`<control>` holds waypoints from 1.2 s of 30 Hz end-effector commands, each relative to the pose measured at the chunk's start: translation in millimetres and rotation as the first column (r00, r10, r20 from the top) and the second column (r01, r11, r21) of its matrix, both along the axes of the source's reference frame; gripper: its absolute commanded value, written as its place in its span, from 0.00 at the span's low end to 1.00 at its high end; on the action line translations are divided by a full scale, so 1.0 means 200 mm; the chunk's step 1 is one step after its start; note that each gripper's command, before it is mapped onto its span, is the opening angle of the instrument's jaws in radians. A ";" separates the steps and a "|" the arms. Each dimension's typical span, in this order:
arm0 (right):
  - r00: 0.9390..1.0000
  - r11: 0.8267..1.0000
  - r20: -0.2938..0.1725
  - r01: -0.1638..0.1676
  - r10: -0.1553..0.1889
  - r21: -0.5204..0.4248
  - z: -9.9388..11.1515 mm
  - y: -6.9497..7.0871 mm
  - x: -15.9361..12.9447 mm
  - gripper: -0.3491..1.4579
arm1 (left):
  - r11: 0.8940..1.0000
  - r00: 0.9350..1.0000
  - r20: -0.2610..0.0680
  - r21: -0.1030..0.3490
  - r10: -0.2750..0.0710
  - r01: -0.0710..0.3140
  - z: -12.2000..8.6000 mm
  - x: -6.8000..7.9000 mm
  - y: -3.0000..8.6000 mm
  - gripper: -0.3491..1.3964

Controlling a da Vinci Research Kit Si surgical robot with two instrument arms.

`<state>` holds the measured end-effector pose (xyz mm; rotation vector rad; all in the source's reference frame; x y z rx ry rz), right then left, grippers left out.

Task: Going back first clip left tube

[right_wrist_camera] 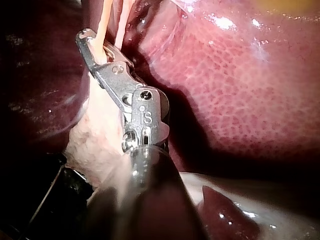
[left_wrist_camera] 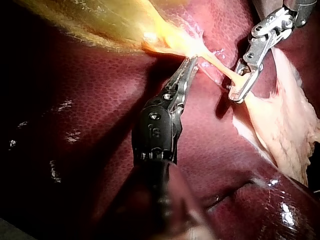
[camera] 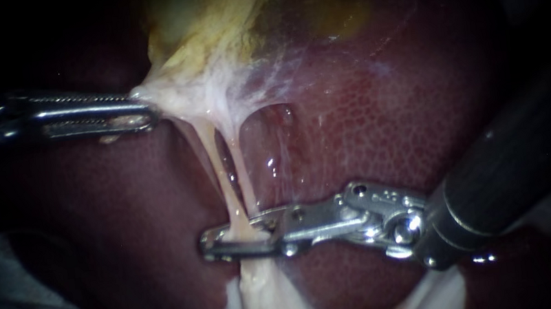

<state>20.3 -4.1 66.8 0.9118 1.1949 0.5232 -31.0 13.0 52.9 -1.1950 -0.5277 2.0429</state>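
2 instruments work over 1 liver (camera: 382, 114). The left instrument (camera: 144, 111) comes in from the left, and its jaws are clamped on the pale tissue (camera: 179, 96) at the near end of the 1 yellowish gallbladder (camera: 218, 15), drawing it taut. From that tissue 2 thin tubes run nearward side by side: the left tube (camera: 210, 158) and the right tube (camera: 243, 172). The right instrument (camera: 208, 244) reaches in from the right. Its 2 jaws are closed across the left tube, just above a fatty mass (camera: 271, 300).
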 end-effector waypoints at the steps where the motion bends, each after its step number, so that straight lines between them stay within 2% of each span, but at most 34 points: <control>1: 1.000 1.000 0.000 0.000 0.000 0.000 0.000 0.000 0.001 0.04 | 1.000 1.000 0.000 0.000 0.000 0.000 0.000 0.000 0.000 0.00; 3: 1.000 0.998 -0.018 0.001 -0.003 -0.062 -0.001 0.000 0.003 0.26 | 1.000 1.000 0.000 0.000 0.000 0.000 0.000 0.000 0.000 0.00; 5: 1.000 0.990 -0.005 -0.020 0.019 -0.137 -0.001 0.001 0.004 0.40 | 1.000 1.000 0.000 0.000 0.001 -0.001 0.000 0.000 0.000 0.00; 8: 0.999 0.971 0.032 -0.032 0.040 -0.239 -0.002 0.005 0.003 0.45 | 1.000 1.000 0.001 0.000 0.001 -0.001 0.000 0.001 0.000 0.00; 9: 0.998 0.964 0.043 -0.035 0.048 -0.264 -0.003 0.006 0.002 0.46 | 1.000 1.000 0.001 0.000 0.001 -0.001 0.000 0.001 0.000 0.00; 15: 0.996 0.929 0.077 -0.012 0.043 -0.370 -0.009 0.013 -0.008 0.47 | 1.000 1.000 0.000 -0.001 0.000 0.000 0.001 0.002 0.000 0.00; 17: 0.996 0.925 0.077 -0.013 0.046 -0.379 -0.010 0.013 -0.011 0.47 | 1.000 1.000 0.000 -0.001 0.000 0.000 0.001 0.002 0.000 0.00; 20: 0.997 0.912 0.078 0.004 0.030 -0.411 -0.012 0.015 -0.018 0.47 | 1.000 1.000 0.000 -0.001 0.001 -0.001 0.001 0.002 0.000 0.00; 23: 0.997 0.888 0.071 0.027 0.006 -0.458 -0.017 0.016 -0.027 0.47 | 1.000 1.000 0.000 -0.001 0.001 -0.001 0.001 0.003 0.000 0.00; 24: 0.997 0.875 0.074 0.038 -0.003 -0.483 -0.019 0.017 -0.032 0.47 | 1.000 1.000 -0.002 -0.003 -0.001 0.001 0.001 0.003 0.000 0.00; 29: 0.994 0.828 0.107 0.080 -0.024 -0.555 -0.029 0.024 -0.052 0.47 | 1.000 1.000 -0.002 -0.003 -0.001 0.001 0.001 0.003 0.000 0.00; 36: 0.992 0.803 0.122 0.080 -0.009 -0.591 -0.039 0.036 -0.075 0.47 | 1.000 1.000 -0.003 -0.004 -0.002 0.002 0.003 0.002 0.000 0.00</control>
